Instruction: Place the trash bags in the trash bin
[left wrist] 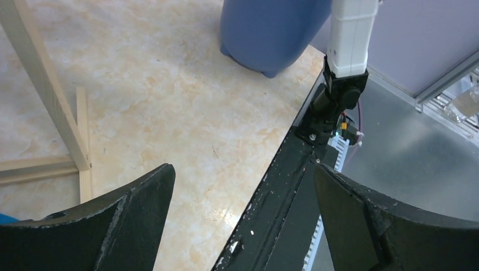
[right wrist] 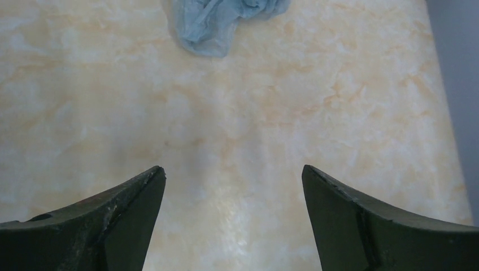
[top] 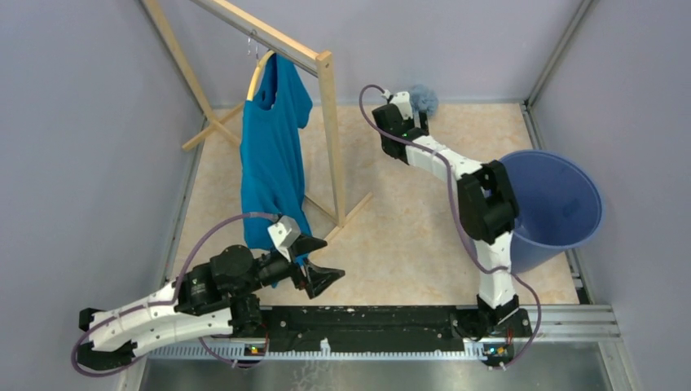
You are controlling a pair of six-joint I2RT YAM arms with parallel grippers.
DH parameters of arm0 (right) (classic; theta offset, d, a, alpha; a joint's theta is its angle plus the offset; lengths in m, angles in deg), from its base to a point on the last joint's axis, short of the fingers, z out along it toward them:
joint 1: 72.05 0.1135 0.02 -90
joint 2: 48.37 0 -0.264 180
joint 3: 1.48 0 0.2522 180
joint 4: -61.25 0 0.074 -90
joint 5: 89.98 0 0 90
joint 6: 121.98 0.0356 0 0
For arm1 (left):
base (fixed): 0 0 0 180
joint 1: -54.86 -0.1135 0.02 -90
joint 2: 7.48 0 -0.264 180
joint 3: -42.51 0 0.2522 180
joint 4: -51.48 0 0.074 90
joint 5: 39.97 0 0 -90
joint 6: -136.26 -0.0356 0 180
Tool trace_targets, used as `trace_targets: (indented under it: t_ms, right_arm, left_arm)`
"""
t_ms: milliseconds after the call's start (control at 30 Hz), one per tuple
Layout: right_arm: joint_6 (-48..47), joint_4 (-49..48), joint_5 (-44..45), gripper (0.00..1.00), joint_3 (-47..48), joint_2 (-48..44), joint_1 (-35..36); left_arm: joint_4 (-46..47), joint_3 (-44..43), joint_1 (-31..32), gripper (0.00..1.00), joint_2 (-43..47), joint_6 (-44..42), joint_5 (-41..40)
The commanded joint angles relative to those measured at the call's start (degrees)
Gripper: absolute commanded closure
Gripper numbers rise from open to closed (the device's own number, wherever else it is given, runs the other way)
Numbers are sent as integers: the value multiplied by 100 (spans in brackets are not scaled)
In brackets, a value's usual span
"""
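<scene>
Now you are at the approach step: nothing has been picked up yet, and the thin, wrinkled, pale-blue plastic trash bag (right wrist: 221, 21) lies bunched in a loose heap on the marbled beige tabletop (right wrist: 282, 113), right at the far wall. The right arm is stretched out towards it. The right gripper (right wrist: 233, 169) is spread wide and empty, its black fingers hanging above bare surface with the bag ahead of them and slightly to one side, not between them.

Your next move, as I judge it, is to carry that gripper forward over the heap, lower it and close on a raised fold. The film looks limp and slippery, so a pinch on the thick middle of the wad should hold better than one on a trailing edge.

The round, smooth-walled, medium-blue plastic trash bin (top: 570, 191) sits at the right side beside the right arm's elbow, well apart from the bag, with its mouth showing to the overhead camera. The lift must clear its rim.

The left gripper (top: 319, 262) is also wide and empty, hanging near the hem of the teal cloth T-shirt (top: 273, 155) on the wooden rack (top: 330, 138). Leave it there.
</scene>
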Motion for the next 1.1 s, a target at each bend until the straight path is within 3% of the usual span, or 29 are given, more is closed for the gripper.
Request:
trace_targets:
  t_ms: [0, 133, 300, 400, 667, 700, 733, 800, 900, 967, 1067]
  right_arm:
    - [616, -238, 257, 8, 1072, 1018, -186]
    - [1051, -633, -214, 8, 1667, 1798, -364]
    - [629, -864, 526, 3, 2679, 2815, -461]
    - [614, -462, 712, 2, 3602, 3469, -629]
    - [-343, -1532, 502, 3, 4086, 3968, -816]
    - [-407, -1516, 378, 7, 4210, 4038, -849]
    - [-478, -1470, 125, 21, 4347, 4105, -888]
    - [-566, -1390, -370, 60, 4523, 4196, -944]
    - [-558, -1070, -562, 97, 4576, 4018, -879]
    - [-437, -831, -680, 100, 4168, 3525, -737]
    - [-193, -826, -897, 100, 2617, 2329, -388]
  left_arm:
    - [-104, -113, 30, 1, -342, -117, 313]
    - [-125, -154, 39, 1, -438, -142, 311]
    - [-89, -60, 118, 1, -235, -87, 198]
    - [-103, -2, 212, 1, -10, -57, -88]
    - [-217, 43, 481, 1, 200, 10, -576]
    - [-233, 39, 513, 1, 191, 22, -631]
    - [-236, 45, 540, 1, 179, 28, -670]
    - [-237, 53, 588, 1, 130, 18, -721]
    - [-271, 12, 623, 1, -29, -8, -770]
    - [-302, -28, 627, 1, -172, -15, -772]
    - [-254, -21, 628, 1, -425, -68, -802]
